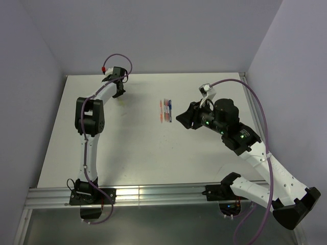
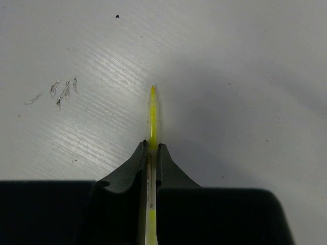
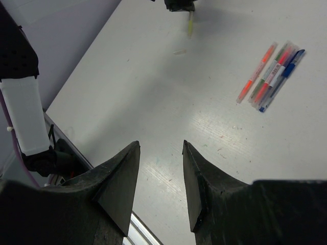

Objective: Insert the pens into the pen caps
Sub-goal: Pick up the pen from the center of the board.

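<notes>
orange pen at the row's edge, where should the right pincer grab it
Probably mid-barrel on the orange pen, from straight above, jaws across its length: it lies flat, one side free, the other pens close on the other.

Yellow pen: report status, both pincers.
Left pincer shut on yellow pen, tip sticking out front. Right pincer open, empty. Other pens bunched on table, apart from both arms.

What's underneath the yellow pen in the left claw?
Only bare white table shows beneath the exposed front of the yellow pen. The left claw, shut on it, covers the pen's rear, so whatever lies under that part cannot be seen.
</notes>
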Controlling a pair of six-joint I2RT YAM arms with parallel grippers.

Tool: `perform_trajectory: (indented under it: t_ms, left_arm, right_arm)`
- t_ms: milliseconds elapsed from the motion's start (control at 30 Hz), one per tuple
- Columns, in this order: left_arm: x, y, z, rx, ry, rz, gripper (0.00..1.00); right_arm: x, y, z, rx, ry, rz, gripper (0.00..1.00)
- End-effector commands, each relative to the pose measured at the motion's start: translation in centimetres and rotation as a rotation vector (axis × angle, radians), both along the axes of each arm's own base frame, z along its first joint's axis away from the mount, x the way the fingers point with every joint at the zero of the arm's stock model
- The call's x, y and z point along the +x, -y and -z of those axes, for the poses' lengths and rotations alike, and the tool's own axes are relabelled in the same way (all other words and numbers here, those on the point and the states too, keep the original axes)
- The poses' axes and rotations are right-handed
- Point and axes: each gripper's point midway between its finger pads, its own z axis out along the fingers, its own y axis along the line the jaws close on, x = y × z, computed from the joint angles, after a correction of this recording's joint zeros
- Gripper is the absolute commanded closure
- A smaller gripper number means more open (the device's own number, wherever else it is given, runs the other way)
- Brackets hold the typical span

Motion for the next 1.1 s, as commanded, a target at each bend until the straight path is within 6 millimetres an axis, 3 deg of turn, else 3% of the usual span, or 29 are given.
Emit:
perform_trajectory:
  t_ms: [0, 167, 200, 267, 300, 367, 467, 533, 567, 633, 667, 700, 733, 767, 800, 867, 1067]
  left_arm:
    - [0.1, 0.4, -0.7, -0.034, 0.013, 0.013, 1.00]
    - [-0.4, 0.8, -3.3, -0.069, 0.065, 0.023, 1.00]
    - [-0.2, 0.9, -5.3, -0.084, 0.109, 0.026, 1.00]
    - [-0.5, 1.4, -6.5, -0.108, 0.132, 0.042, 1.00]
    - [-0.5, 1.6, -8.7, -0.125, 0.173, 0.048, 1.00]
    - [-0.9, 2.0, -10.3, -0.148, 0.199, 0.069, 1.00]
    - [-1.9, 3.2, -15.3, -0.194, 0.283, 0.111, 1.00]
    - [-3.0, 4.6, -16.5, -0.231, 0.311, 0.148, 1.00]
    - [-3.9, 5.2, -18.7, -0.249, 0.352, 0.167, 1.00]
    - [-5.8, 7.0, -19.2, -0.269, 0.351, 0.204, 1.00]
    - [-7.0, 8.6, -21.7, -0.304, 0.405, 0.238, 1.00]
    - [-8.2, 9.4, -21.1, -0.326, 0.391, 0.261, 1.00]
    - [-9.0, 10.2, -21.9, -0.347, 0.408, 0.281, 1.00]
    - [-10.1, 10.9, -24.4, -0.382, 0.468, 0.300, 1.00]
    - [-11.4, 12.3, -24.2, -0.393, 0.461, 0.327, 1.00]
    - [-13.8, 14.5, -26.4, -0.439, 0.511, 0.381, 1.00]
    - [-18.1, 17.4, -30.1, -0.528, 0.581, 0.454, 1.00]
  right_arm:
    - [0.0, 0.1, -0.7, 0.008, 0.041, -0.006, 0.53]
    - [0.1, -0.2, -0.7, 0.008, 0.030, -0.017, 0.53]
    - [0.1, -0.3, -0.8, 0.012, 0.031, -0.021, 0.53]
    - [0.2, -0.8, -0.6, 0.018, 0.019, -0.035, 0.53]
    - [0.3, -0.8, -0.9, 0.026, 0.022, -0.035, 0.53]
    - [0.5, -1.3, -0.8, 0.034, 0.007, -0.044, 0.53]
    - [0.9, -2.2, -1.2, 0.065, 0.003, -0.060, 0.53]
    - [1.4, -3.1, -1.6, 0.096, -0.007, -0.081, 0.53]
    - [1.4, -3.7, -2.2, 0.118, 0.003, -0.103, 0.53]
    - [1.9, -4.7, -2.8, 0.138, -0.004, -0.124, 0.53]
    - [2.3, -5.0, -3.4, 0.147, 0.011, -0.120, 0.53]
    - [2.7, -5.6, -3.6, 0.150, 0.013, -0.126, 0.53]
    - [2.9, -5.9, -3.7, 0.155, 0.013, -0.128, 0.53]
    - [3.2, -6.3, -3.8, 0.160, 0.011, -0.133, 0.53]
    - [3.8, -7.0, -4.0, 0.166, 0.011, -0.145, 0.53]
    - [4.4, -7.9, -4.7, 0.196, 0.022, -0.161, 0.53]
    - [6.7, -8.8, -3.5, 0.186, 0.016, -0.099, 0.53]
